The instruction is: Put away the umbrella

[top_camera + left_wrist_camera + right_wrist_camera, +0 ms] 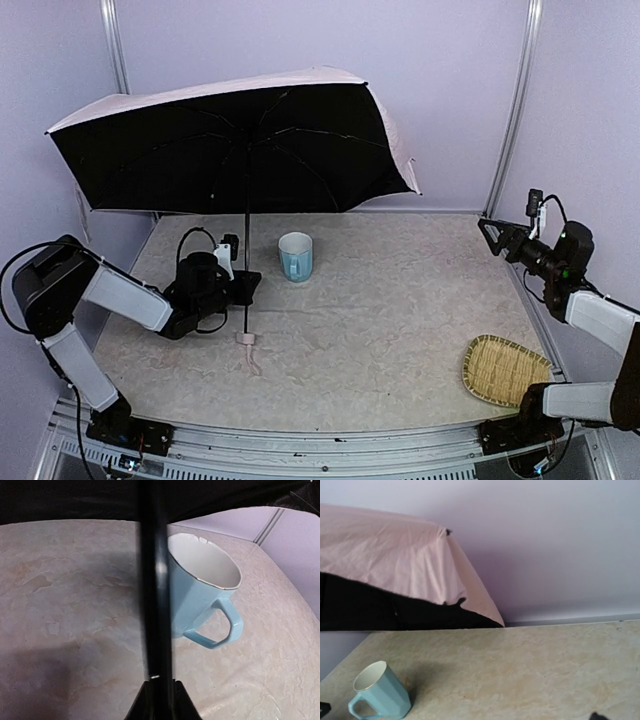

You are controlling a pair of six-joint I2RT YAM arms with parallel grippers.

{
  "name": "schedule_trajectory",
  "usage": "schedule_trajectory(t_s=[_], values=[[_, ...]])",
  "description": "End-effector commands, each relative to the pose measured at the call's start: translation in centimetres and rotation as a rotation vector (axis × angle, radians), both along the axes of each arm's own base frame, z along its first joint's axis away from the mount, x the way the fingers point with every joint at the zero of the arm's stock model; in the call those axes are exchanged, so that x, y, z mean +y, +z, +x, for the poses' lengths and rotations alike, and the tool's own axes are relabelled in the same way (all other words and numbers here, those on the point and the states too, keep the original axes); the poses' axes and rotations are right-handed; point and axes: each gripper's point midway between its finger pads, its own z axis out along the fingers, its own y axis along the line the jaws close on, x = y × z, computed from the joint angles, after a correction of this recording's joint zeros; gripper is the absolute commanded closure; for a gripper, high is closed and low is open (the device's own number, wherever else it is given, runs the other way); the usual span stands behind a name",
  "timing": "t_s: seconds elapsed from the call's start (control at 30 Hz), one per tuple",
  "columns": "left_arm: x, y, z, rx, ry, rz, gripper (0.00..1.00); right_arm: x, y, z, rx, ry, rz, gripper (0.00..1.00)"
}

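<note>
Our left arm (120, 295) reaches out from the near-left corner, elbow raised at the side and forearm running low to the right. Its pincer (247, 283) is clamped on the thin black shaft of the umbrella (230, 150) (in the wrist view we see the fingers (187, 710) hugging it on both sides). Our right arm (600, 315) stands raised at the far right, wrist turned leftward, its pincer (488, 236) held high with the jaws spread wide.
</note>
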Motion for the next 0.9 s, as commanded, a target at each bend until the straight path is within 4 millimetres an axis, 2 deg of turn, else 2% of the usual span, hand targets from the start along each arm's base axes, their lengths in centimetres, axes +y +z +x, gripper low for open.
schedule_trajectory(t_s=[0.0,0.1,0.2,0.27,0.37,0.5,0.57,0.7,0.77,0.87], values=[[-1.1,1.7,0.4,-0.014,-0.033,-0.065,1.00,0.4,2.0,-0.2,-0.035,0.039,-0.011,0.10],[-1.3,4.9,0.3,-0.061,-0.032,-0.149,1.00,1.0,3.2,-0.6,-0.049,0.070,-0.015,0.12],[-1.2,9.7,0.3,-0.157,-0.024,-0.239,1.00,2.4,4.4,-1.3,-0.078,0.116,-0.051,0.14],[-1.3,13.3,0.3,-0.222,-0.033,-0.289,1.00,4.2,5.4,-2.0,-0.100,0.172,-0.075,0.15],[-2.3,17.5,0.4,-0.287,-0.065,-0.344,1.00,7.7,7.2,-3.4,-0.144,0.276,-0.096,0.17],[-4.5,21.6,-0.3,-0.351,-0.115,-0.404,1.00,12.5,8.9,-5.6,-0.195,0.430,-0.090,0.18],[-6.4,23.1,-1.3,-0.371,-0.172,-0.431,1.00,14.5,9.8,-6.7,-0.217,0.502,-0.050,0.18],[-10.7,22.9,-3.6,-0.339,-0.306,-0.459,1.00,18.8,11.3,-8.3,-0.233,0.660,0.030,0.19],[-13.0,22.7,-5.8,-0.327,-0.401,-0.486,1.00,20.1,12.1,-7.8,-0.226,0.706,0.054,0.20],[-15.9,22.6,-8.3,-0.313,-0.506,-0.493,1.00,20.9,15.4,-6.7,-0.267,0.732,0.119,0.21]])
